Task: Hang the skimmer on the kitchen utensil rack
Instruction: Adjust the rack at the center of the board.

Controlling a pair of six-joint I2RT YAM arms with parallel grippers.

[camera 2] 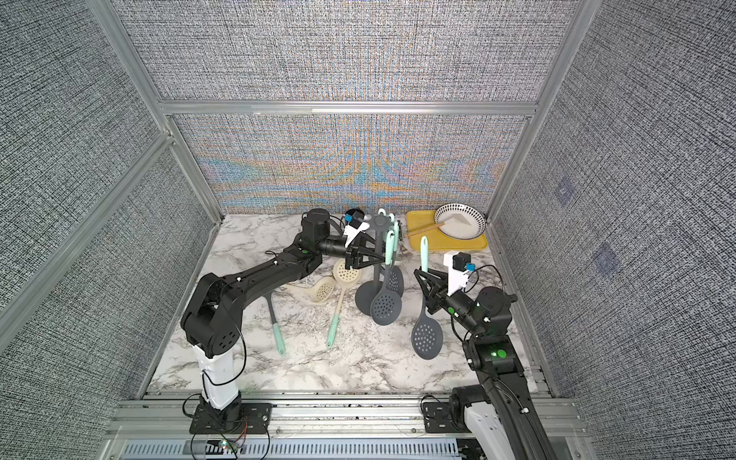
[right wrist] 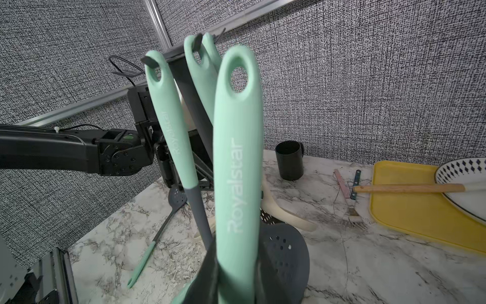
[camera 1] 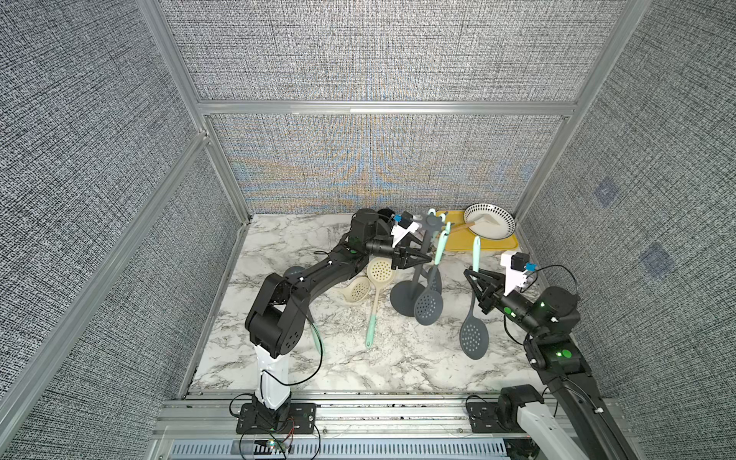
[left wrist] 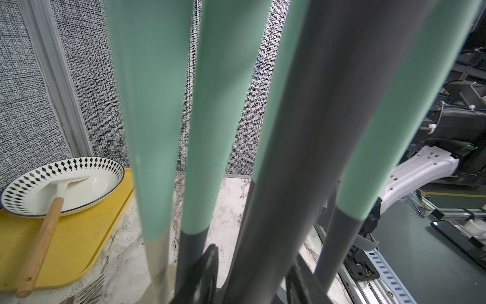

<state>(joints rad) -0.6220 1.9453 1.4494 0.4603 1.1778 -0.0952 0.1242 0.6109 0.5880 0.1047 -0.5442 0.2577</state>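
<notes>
my right tool [camera 1: 474,284] is pinching the skimmer [camera 1: 473,338] by its stem, handle end up, beside the kitchen utensil rack [camera 1: 401,298] and apart from it. its pads are cut off at the wrist view's edge. my left tool [camera 1: 427,259] stands spread either side of the rack's pole, tips blurred, contact i can't judge. count: four hung utensils [right wrist: 171,118] on hooks, one held, three on the table [camera 1: 358,370]: two cream skimmers [camera 1: 380,271], one grey skimmer [camera 2: 275,318] half under my left arm.
</notes>
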